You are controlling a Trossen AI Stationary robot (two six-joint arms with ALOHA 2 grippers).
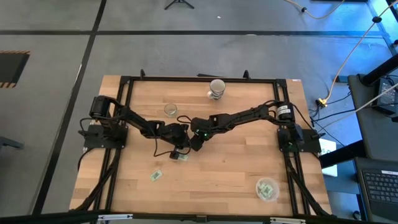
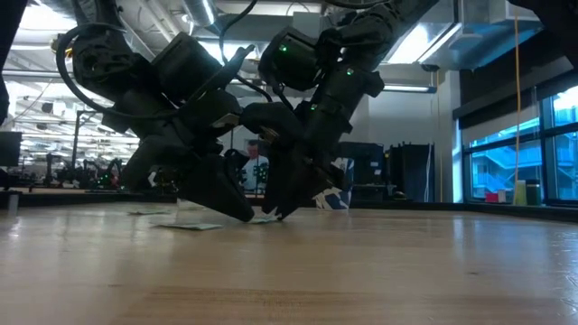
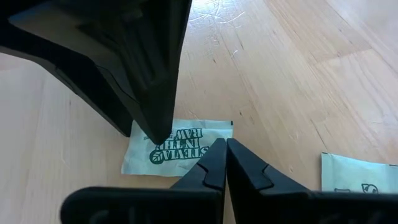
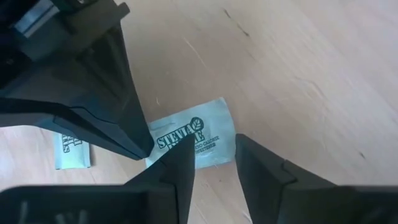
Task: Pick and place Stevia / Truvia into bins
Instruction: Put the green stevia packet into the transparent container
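High view is giving us the table [image 1: 249, 180] whole: both arms are reaching toward its middle, and our left gripper [image 1: 181, 149] and right gripper [image 1: 195, 142] are meeting tip to tip over one Stevia sachet [image 1: 180, 157]. We are judging that the two are crowding one spot because a flat packet gives a single gripper little edge to catch, so one is pinning it while the other is working at its border. The clear bin [image 1: 267, 188] is sitting well apart from both grippers, toward the right arm's near corner, with some sachets already inside. A second sachet [image 1: 156, 175] is lying near the left gripper, on its base side. A small clear cup [image 1: 170, 110] and a white cup [image 1: 217, 89] are standing beyond the grippers.

Low view is adding what the top-down picture hides: both sets of tips are pressing down to the wood, right beside each other.

Left wrist view is showing our left fingers [image 3: 245, 171] pressed together with nothing between them, their tip touching the sachet's [image 3: 180, 146] near edge, while one right finger is landing on its print. Right wrist view is showing our right fingers [image 4: 177, 171] narrowly parted, one on the packet [image 4: 193, 140], the other just beside it. It also shows the left finger planted on the opposite edge.
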